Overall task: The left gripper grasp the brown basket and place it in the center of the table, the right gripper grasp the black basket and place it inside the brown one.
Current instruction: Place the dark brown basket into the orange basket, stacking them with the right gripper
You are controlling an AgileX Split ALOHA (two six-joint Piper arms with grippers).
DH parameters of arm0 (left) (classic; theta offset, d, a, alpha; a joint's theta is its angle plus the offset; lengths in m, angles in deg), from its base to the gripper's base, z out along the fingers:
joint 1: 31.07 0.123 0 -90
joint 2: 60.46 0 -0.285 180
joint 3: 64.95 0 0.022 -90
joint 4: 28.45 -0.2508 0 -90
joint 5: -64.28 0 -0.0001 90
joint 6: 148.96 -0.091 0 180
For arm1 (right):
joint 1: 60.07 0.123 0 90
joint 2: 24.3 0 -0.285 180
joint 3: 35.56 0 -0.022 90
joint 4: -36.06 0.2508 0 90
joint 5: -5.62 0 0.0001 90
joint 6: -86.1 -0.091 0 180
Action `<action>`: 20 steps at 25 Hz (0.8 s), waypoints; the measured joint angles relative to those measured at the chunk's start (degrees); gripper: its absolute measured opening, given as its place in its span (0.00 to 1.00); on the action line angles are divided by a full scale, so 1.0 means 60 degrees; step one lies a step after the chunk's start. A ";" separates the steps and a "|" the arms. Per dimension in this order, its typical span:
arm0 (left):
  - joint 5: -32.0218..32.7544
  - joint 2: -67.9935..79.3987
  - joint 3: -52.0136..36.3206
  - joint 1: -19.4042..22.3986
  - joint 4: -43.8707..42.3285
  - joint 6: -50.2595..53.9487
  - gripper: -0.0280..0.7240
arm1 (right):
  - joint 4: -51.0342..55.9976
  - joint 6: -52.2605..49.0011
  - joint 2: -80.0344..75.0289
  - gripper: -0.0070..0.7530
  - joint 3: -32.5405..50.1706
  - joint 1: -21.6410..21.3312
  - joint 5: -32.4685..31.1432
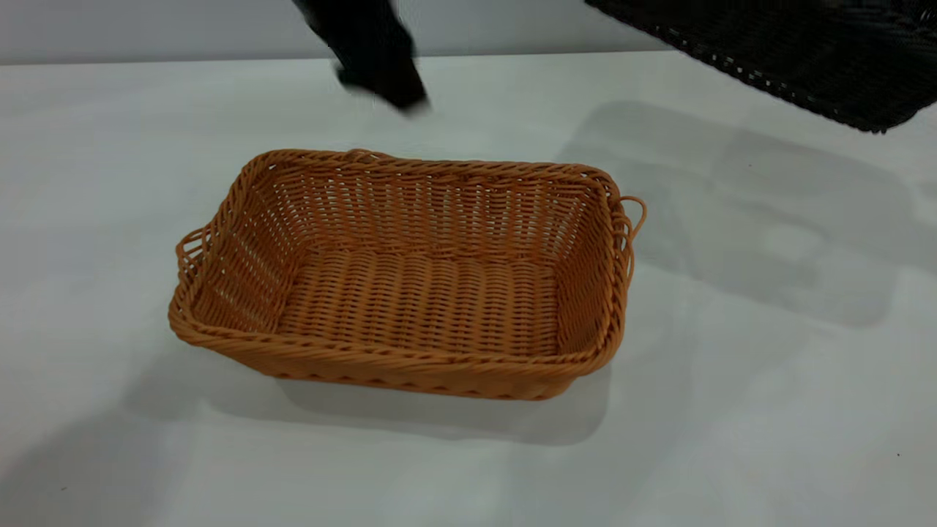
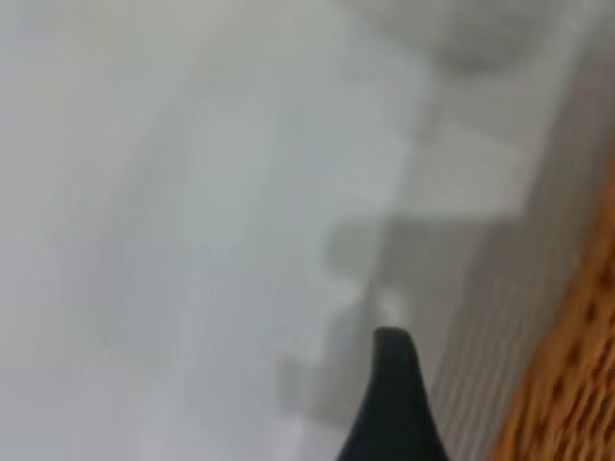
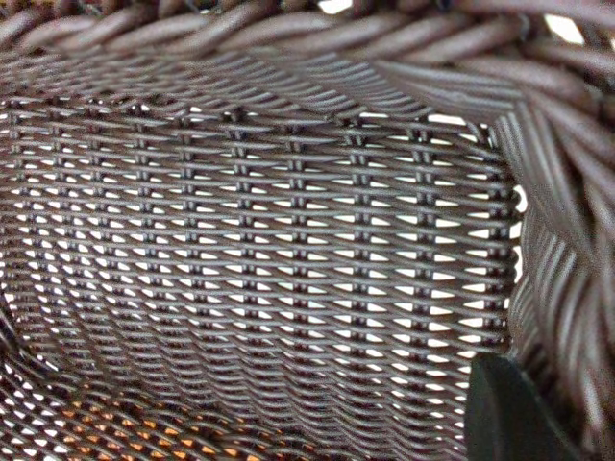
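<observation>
Gripper work is split between the two arms. The left gripper [image 1: 381, 73] hangs above the far side of the counter [image 1: 768, 410], just behind the brown basket [image 1: 410, 278] and clear of its rim; it carries nothing, though whether its jaws are parted or closed I cannot tell, since only one dark fingertip [image 2: 392, 403] shows in the left wrist view, with a strip of orange weave beside it. Standing off like that suggests the left arm's share is finished: the brown basket sits flat and upright near the middle of the counter, empty, its long sides running across the exterior view, ready to receive the other.

The right gripper itself is not seen in the exterior view. Its wrist view is filled by the dark weave of the black basket [image 3: 269, 259], with one finger [image 3: 514, 413] showing against the wall near the braided rim, which reads as a grasp on that wall. The black basket [image 1: 805, 58] is lifted at the far right corner, tilted, well apart from the brown one, casting a broad shadow on the counter below. Held by its rim, it hangs free to be carried over and lowered into the open brown basket, which I judge is the step under way.
</observation>
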 joint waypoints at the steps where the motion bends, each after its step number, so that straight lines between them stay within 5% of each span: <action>1: 0.0199 -0.0268 0.0000 0.0340 0.0000 0.0434 0.71 | -0.0180 -0.0205 0.0000 0.12 0.0000 0.0057 -0.0045; 6: 0.0759 -0.0973 0.0000 0.1920 0.0095 0.1893 0.71 | -0.0981 -0.1130 0.0000 0.12 0.0000 0.0966 -0.0336; 11: 0.0769 -0.0986 0.0000 0.3034 0.0375 0.2848 0.71 | -0.1360 -0.1880 0.0000 0.12 -0.0009 0.3124 -0.0573; 16: 0.0694 -0.0986 0.0000 0.3310 0.0412 0.2944 0.71 | -0.1681 -0.2901 0.0000 0.12 -0.0009 0.5023 -0.0493; 20: 0.0694 -0.0986 0.0000 0.3310 0.0470 0.2944 0.71 | -0.2416 -0.3966 -0.0016 0.12 -0.0009 0.6369 0.0638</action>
